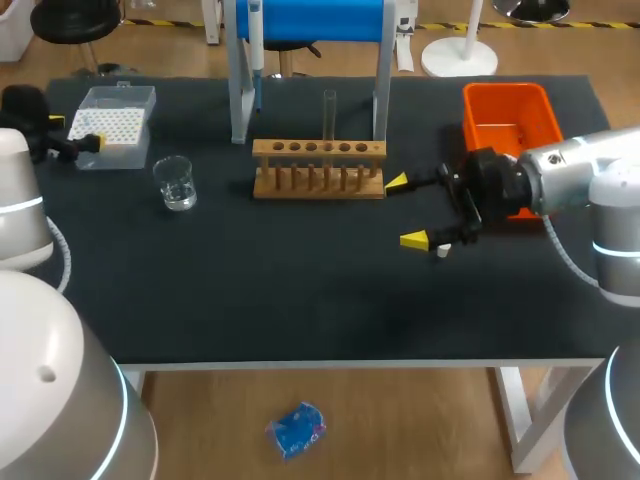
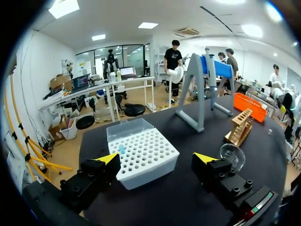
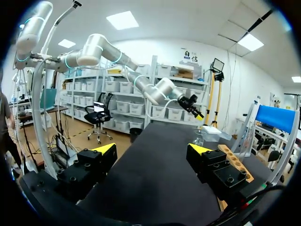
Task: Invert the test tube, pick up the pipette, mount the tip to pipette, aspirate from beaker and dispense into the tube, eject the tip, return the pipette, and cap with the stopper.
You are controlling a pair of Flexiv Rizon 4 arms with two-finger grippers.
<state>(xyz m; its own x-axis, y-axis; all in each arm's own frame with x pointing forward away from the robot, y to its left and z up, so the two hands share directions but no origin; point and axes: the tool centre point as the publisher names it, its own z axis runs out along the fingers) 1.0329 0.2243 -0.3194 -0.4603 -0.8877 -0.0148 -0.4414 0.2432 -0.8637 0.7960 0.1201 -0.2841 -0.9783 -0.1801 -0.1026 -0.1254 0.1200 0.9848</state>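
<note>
From above, my right pincer [image 1: 406, 210] hangs over the dark table [image 1: 300, 290], spread wide with nothing in it. One yellow tip sits just beside the end of the wooden rack [image 1: 318, 170]; the other is nearer the table's front edge, with the small white stopper [image 1: 443, 250] on the table below it. The tip does not touch the stopper. The test tube [image 1: 329, 112] stands upright in the rack, near this pincer. The orange bin [image 1: 510, 118] lies behind my right wrist. My left pincer [image 1: 73, 131] is also open and empty, at the side of the tip box [image 1: 118, 122]. The beaker [image 1: 175, 184] stands between that box and the rack. The pipette [image 1: 255, 45] hangs on the blue stand [image 1: 310, 20] behind the rack.

From my left wrist, the left pincer [image 2: 156, 159] gapes wide and grips nothing. The tip box [image 2: 143, 150] lies just ahead, in line with the gap. The beaker [image 2: 233, 154] shows past one finger, with the rack [image 2: 240, 127] and the orange bin [image 2: 249, 106] farther on. The pipette [image 2: 207, 70] hangs on the stand [image 2: 195, 94], well apart.

From my right wrist, the right pincer [image 3: 152, 149] is wide open over bare table [image 3: 150, 165]. The rack [image 3: 235, 162] lies just beside one finger. My left pincer [image 3: 196, 109] hovers at the table's far end.
</note>
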